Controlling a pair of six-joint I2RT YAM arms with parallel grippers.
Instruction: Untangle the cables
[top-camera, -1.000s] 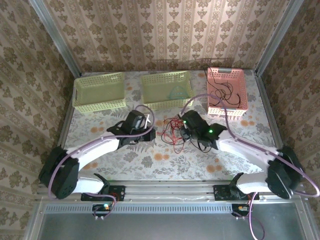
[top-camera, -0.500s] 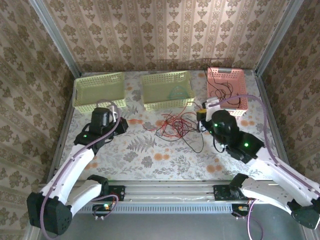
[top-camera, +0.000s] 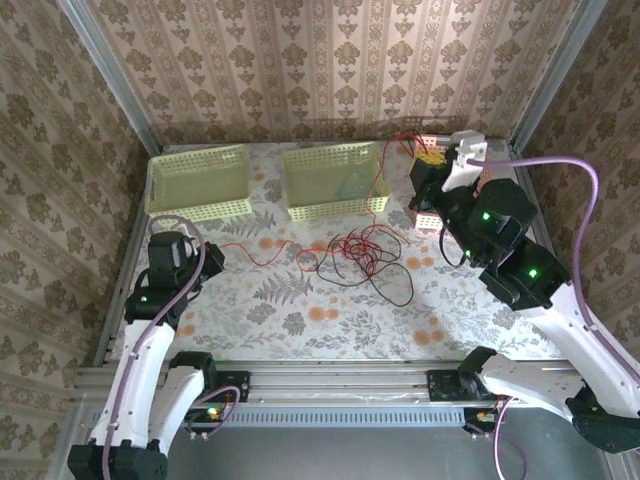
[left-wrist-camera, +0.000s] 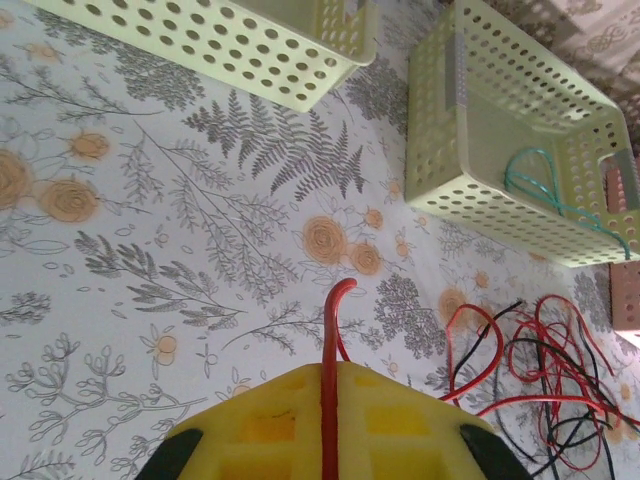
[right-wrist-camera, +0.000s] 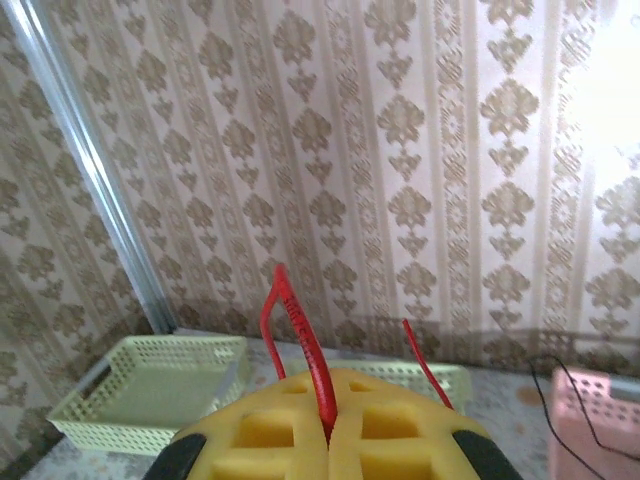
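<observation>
On the floral-patterned table, at its near left, the left gripper sits low with its yellow pads pressed together on a thin red cable, which runs out between them in the left wrist view. From the overhead camera that cable trails rightward across the table into a loose tangle of red and black cables lying at the middle of the table, its loops crossing one another and one black loop sagging toward the near edge. Beyond the tangle, two pale green perforated baskets stand side by side along the far edge; a teal cable is coiled inside the middle one. At the far right, a pink basket with a black wire draped over it sits partly behind the right arm. The right gripper is raised above that corner, its yellow pads closed on a red strand that stretches down toward the tangle. Behind everything stands a wall of beige damask wallpaper.
</observation>
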